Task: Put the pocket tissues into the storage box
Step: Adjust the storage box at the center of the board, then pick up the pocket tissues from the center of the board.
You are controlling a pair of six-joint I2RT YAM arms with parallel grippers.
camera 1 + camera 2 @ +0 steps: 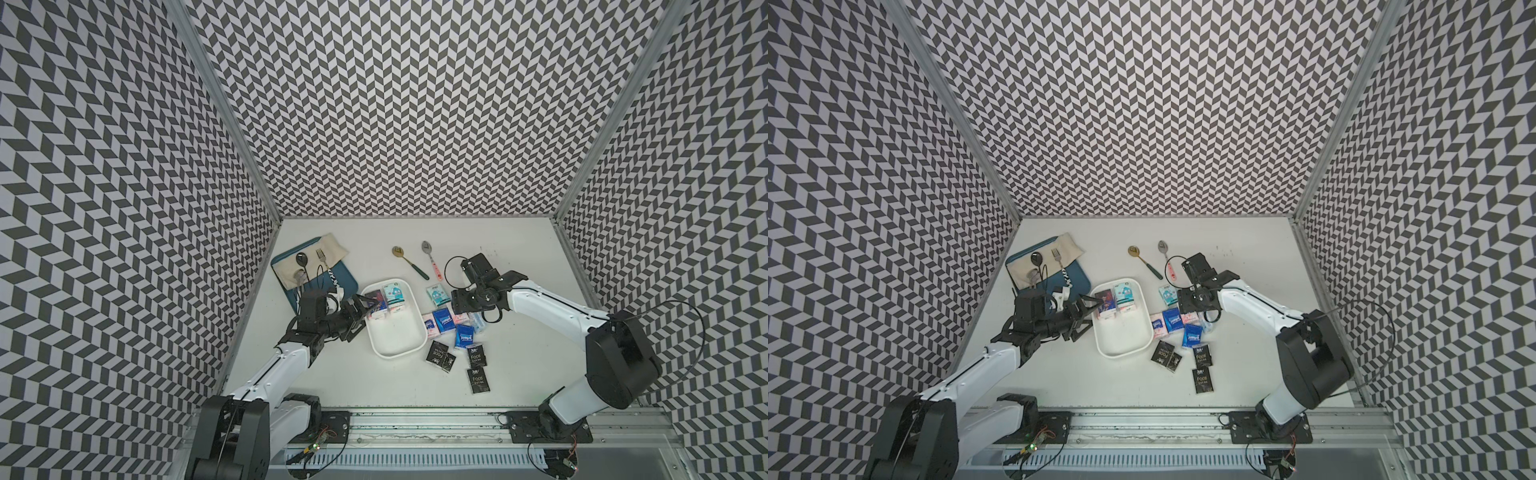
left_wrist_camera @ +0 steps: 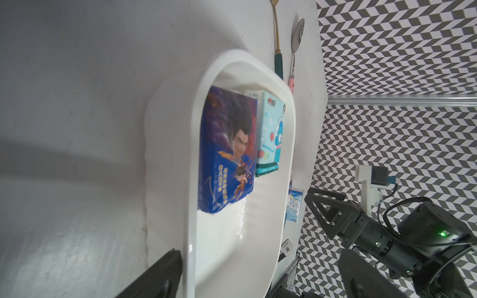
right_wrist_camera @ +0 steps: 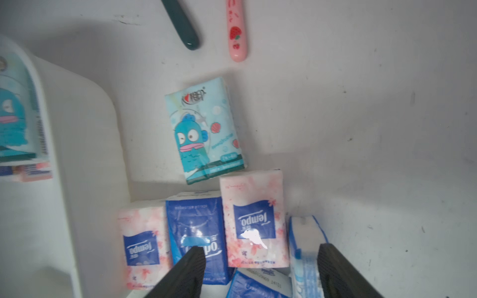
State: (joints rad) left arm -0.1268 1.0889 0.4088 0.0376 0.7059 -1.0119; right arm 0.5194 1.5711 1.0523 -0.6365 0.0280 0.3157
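The white storage box (image 1: 399,353) (image 1: 1121,353) holds a purple-blue packet (image 2: 227,152), a teal one (image 2: 271,134) and white-pink ones at its far end. Loose pocket tissues lie right of it: a teal packet (image 3: 204,134), blue (image 3: 196,232) and white-pink (image 3: 254,216) ones, and black "Face" packets (image 1: 476,356). My left gripper (image 2: 258,254) (image 1: 365,305) is open at the box's left rim (image 2: 191,232), holding nothing. My right gripper (image 3: 260,260) (image 1: 463,309) hangs open just above the white-pink packet, its fingers (image 3: 191,268) spread to either side.
A teal-blue tray (image 1: 345,282) with a beige cloth and cutlery sits at the back left. A gold spoon with a green handle (image 1: 409,262) and a pink-handled spoon (image 1: 432,257) lie behind the box. Patterned walls close in three sides.
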